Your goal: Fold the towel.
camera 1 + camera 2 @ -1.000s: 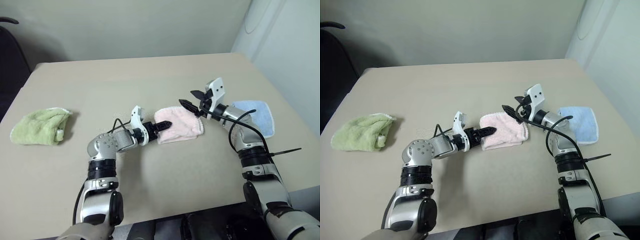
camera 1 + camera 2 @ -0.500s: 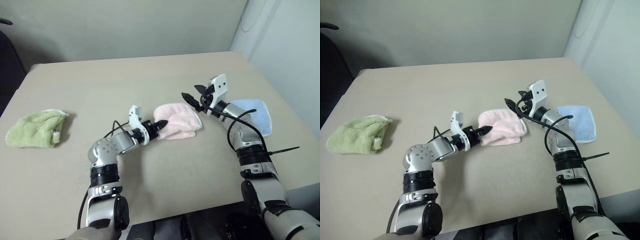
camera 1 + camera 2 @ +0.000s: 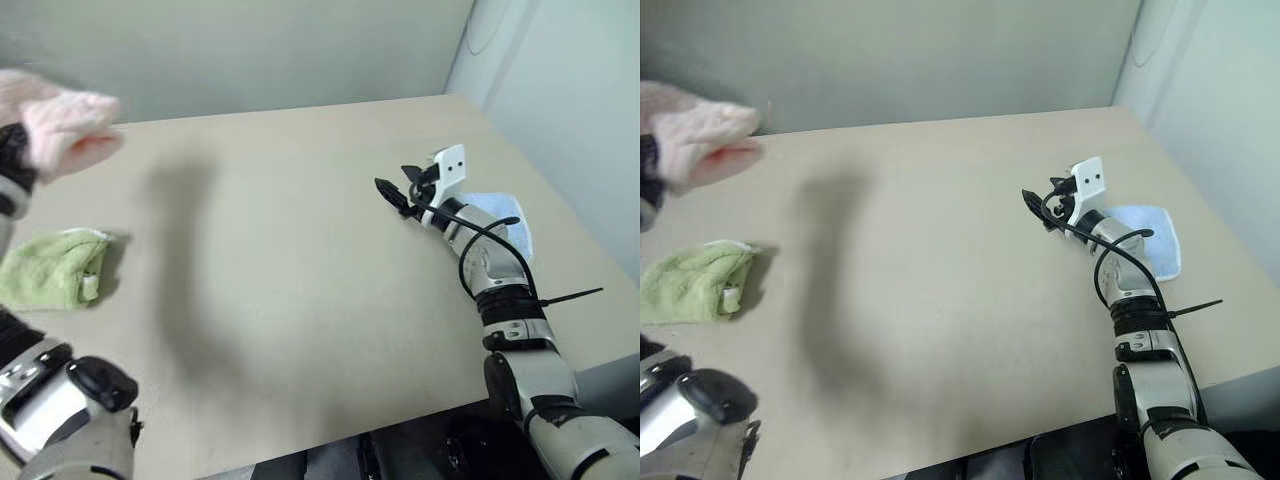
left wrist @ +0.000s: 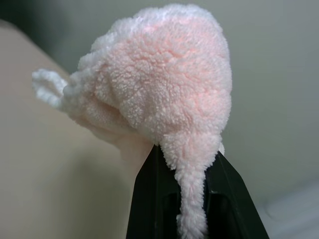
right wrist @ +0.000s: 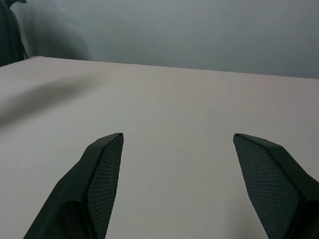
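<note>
Currently, left gripper (image 4: 192, 199): I see it clamped on the towel (image 4: 159, 94), bunched, lifted clear of the table (image 3: 300, 250) at far left
Right gripper (image 5: 174, 184): fingers spread, empty, above the table
Green cloth (image 3: 50, 280): below the towel
Blue cloth (image 3: 500, 215): beside right arm
</note>
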{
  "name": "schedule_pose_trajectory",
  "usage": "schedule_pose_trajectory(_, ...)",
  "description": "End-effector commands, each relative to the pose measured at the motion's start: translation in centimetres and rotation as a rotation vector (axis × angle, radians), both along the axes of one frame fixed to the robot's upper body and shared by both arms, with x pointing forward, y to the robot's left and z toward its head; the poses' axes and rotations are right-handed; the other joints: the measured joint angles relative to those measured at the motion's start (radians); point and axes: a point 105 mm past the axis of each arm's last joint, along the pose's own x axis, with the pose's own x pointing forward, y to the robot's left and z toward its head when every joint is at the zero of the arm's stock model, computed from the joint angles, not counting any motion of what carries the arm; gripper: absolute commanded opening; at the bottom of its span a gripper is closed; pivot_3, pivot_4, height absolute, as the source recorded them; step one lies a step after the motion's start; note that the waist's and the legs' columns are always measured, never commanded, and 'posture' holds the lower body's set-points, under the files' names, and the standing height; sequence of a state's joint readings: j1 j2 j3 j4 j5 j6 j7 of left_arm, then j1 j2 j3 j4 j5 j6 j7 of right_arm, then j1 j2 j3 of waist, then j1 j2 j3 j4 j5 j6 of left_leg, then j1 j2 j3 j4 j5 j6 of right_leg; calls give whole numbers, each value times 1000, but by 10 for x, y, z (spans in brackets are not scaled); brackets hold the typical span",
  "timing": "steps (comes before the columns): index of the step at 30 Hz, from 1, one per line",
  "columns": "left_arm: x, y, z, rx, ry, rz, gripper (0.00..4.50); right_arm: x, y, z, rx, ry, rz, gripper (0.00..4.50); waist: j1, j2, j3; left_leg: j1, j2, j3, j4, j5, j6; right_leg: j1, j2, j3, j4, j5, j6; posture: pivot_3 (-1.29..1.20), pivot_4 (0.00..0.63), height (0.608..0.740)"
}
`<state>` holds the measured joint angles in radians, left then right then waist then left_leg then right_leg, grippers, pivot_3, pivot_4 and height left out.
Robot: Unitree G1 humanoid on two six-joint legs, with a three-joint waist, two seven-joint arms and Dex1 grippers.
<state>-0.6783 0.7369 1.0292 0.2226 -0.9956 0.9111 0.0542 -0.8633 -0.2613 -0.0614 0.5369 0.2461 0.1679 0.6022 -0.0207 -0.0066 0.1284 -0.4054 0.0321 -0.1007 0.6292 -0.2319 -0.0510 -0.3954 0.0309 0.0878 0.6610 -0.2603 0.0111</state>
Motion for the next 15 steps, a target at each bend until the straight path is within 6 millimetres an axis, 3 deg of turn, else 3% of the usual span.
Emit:
schedule_pose_trajectory(1,-25,17,-21,-20,47,40,2,-1,4,18,-4,-69,22,3738,1,0,0,0,0,0,0,0,0,0,0,0,0,0,0,0,150,740)
schedule_pose_trajectory(5,-40,22,-74,-92,165,53,2,-1,6,18,-8,-69,30,3738,3,-2,0,0,0,-1,2,1,-1,0,0,-1,2,1,-2,0,150,740)
schedule_pose_trajectory(9,-54,27,-102,-168,169,99,1341,0,6,18,-18,-69,35,3738,3,-4,0,0,1,-2,2,4,-1,0,0,-3,4,3,-4,0,150,740)
schedule_pose_trajectory(15,-64,25,-104,-201,110,82,3445,-1,7,17,-21,-67,39,3738,2,-5,0,1,1,-2,2,5,-2,0,0,-3,5,4,-6,0,150,740)
